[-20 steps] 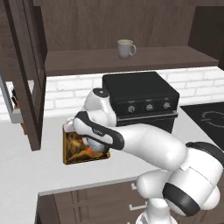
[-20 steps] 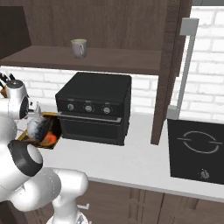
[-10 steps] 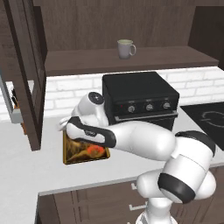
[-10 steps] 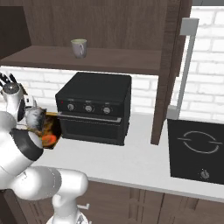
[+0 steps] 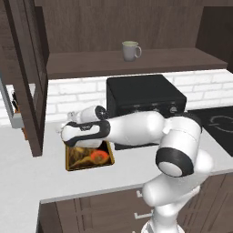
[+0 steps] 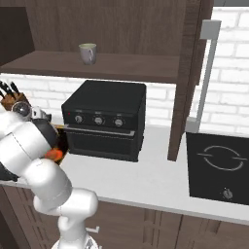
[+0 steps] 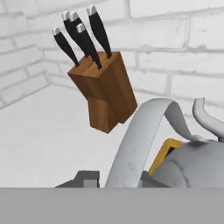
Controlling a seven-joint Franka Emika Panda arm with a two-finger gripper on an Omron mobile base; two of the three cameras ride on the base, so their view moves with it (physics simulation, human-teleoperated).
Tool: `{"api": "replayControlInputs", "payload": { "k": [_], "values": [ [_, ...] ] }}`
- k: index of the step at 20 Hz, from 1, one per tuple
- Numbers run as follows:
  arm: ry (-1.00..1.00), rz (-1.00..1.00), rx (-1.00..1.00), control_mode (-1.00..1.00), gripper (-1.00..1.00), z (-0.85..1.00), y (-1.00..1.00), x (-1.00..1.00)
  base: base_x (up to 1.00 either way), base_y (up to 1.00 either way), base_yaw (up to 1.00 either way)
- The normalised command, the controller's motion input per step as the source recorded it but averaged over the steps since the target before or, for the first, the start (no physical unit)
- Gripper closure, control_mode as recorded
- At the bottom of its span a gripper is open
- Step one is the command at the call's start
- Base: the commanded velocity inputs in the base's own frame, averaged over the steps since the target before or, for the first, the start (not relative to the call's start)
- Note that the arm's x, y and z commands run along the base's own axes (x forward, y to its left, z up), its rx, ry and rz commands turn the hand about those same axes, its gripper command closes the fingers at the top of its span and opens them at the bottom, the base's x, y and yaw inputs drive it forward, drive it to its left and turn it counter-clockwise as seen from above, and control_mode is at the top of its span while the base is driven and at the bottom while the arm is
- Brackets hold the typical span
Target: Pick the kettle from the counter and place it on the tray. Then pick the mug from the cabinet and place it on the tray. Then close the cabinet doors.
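Observation:
My gripper is shut on the arched handle of the silvery-grey kettle, whose spout points up at the right. The yellow rim of the tray shows just beside the kettle's body. From the left base camera, my forearm lies across the patterned tray on the counter and hides most of the kettle. I cannot tell whether the kettle touches the tray. The pale mug stands upright on the cabinet shelf. The cabinet doors hang open.
A black countertop oven stands just to the right of the tray. A wooden knife block sits near the brick wall to the tray's left. The right open door hangs above the counter, with a black cooktop beyond it.
My hand has shifted a little to the left and toward the wall, carrying the kettle over the tray. The mug and the doors stay as they were.

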Motion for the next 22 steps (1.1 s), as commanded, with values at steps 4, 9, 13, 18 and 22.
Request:
{"api": "replayControlInputs", "payload": {
  "k": [4, 9, 13, 18, 22],
  "values": [
    [0.13, -0.04, 0.21, -1.0, 1.0, 0.0, 0.13, 0.66, 0.0, 0.0, 0.0],
    [0.18, 0.0, 0.16, -1.0, 1.0, -0.01, 0.03, 0.38, 0.0, 0.0, 0.0],
    [0.05, 0.0, 0.09, -1.0, 1.0, -0.02, -0.03, 0.12, 0.0, 0.0, 0.0],
    [0.01, 0.0, 0.04, -1.0, 1.0, -0.05, -0.08, 0.18, 0.0, 0.0, 0.0],
    [0.0, 0.0, 0.06, -1.0, 1.0, -0.19, -0.1, 0.35, 0.0, 0.0, 0.0]
  ]
}}
